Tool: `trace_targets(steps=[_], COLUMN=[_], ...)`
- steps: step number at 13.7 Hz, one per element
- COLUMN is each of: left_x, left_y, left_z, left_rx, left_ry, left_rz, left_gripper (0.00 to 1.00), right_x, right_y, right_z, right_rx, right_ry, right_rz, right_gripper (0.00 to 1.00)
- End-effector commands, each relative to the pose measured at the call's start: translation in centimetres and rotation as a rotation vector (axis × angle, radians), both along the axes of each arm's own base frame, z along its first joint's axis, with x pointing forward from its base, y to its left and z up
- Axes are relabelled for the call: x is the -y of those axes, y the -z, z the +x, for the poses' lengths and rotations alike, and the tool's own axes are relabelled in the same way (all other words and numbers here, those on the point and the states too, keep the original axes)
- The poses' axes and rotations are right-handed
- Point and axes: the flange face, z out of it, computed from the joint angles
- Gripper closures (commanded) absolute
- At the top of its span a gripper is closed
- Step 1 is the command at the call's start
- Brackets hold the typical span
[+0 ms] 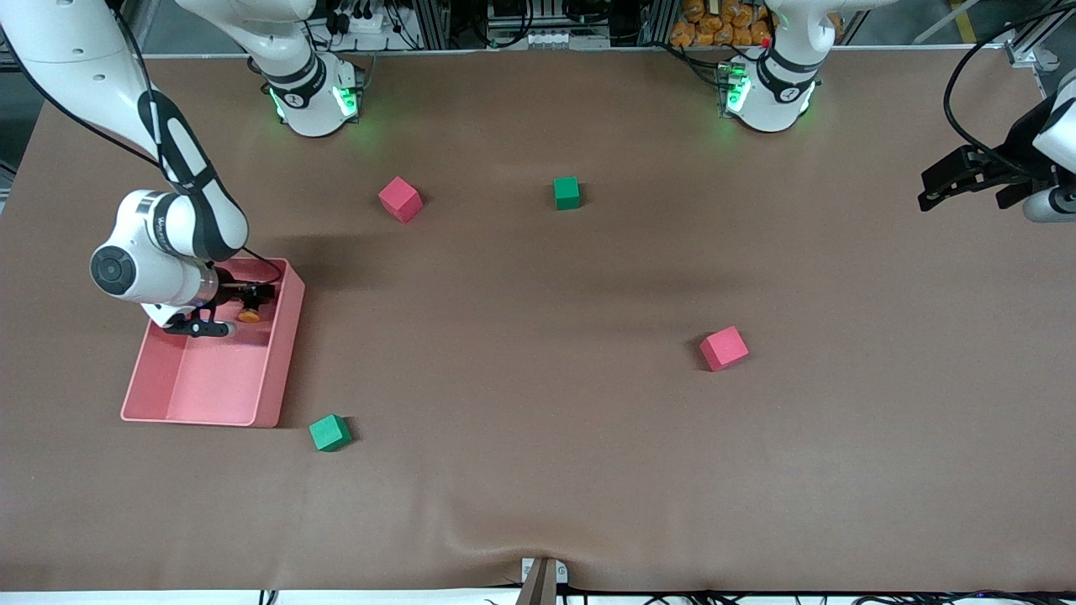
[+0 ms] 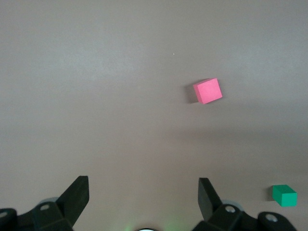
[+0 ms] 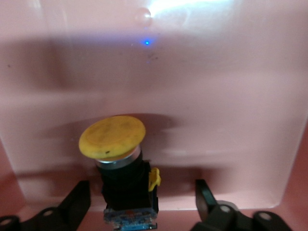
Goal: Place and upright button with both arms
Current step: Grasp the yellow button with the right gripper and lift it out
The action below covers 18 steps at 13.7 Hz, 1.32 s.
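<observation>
The button [image 1: 249, 316], with an orange cap on a black body, sits in the pink tray [image 1: 286, 336] at the right arm's end of the table. My right gripper [image 1: 254, 296] is down in the tray, open, with the button's body between its fingers and a gap on each side. In the right wrist view the button [image 3: 113, 137] shows its cap pointing away from the right gripper [image 3: 142, 192], with the tray [image 3: 216, 96] floor around it. My left gripper [image 1: 925, 192] waits open and empty over the table's edge at the left arm's end; it also shows in the left wrist view [image 2: 143, 188].
Two red cubes [image 1: 400, 199] [image 1: 724, 348] and two green cubes [image 1: 567, 192] [image 1: 329, 433] lie scattered on the brown table. The left wrist view shows a red cube [image 2: 208, 91] and a green cube [image 2: 284, 195].
</observation>
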Motion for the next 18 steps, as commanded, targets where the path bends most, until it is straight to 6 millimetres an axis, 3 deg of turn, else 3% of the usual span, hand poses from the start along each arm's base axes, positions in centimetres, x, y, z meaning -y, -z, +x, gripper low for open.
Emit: trace_targets(steps=[1,3,5,9,13,18], left_x=[-0.1,0.0,0.0,-0.3,-0.2,-0.3], left_y=[-0.2,0.0,0.0,0.1,0.1,0.4], left_z=[0.3,0.4,0.5,0.5,0.5,0.4], left_rx=[-0.007,-0.009,-0.01,-0.012,-0.012,-0.021], left_ry=[0.001,0.002,0.002,0.007,0.008,0.013], left_rz=[0.009,0.01,0.012,0.013,0.013,0.013], left_gripper=[0.0,0.0,0.0,0.0,0.0,0.0], right_x=[-0.4,-0.3,-0.3,-0.4,-0.8,-1.2], right_y=[0.8,0.9,1.0,-0.5,-5.3,-12.3], right_z=[-0.5,-0.6,-0.6,0.1,2.6,7.6], right_rx=[-0.014,-0.019,-0.022,0.008,0.086,0.121], right_ry=[-0.044,-0.043,-0.043,-0.049,-0.096,-0.225], right_rz=[0.025,0.025,0.026,0.022,0.018,0.036], right_gripper=[0.59,0.88,1.0,1.0,1.0,1.0])
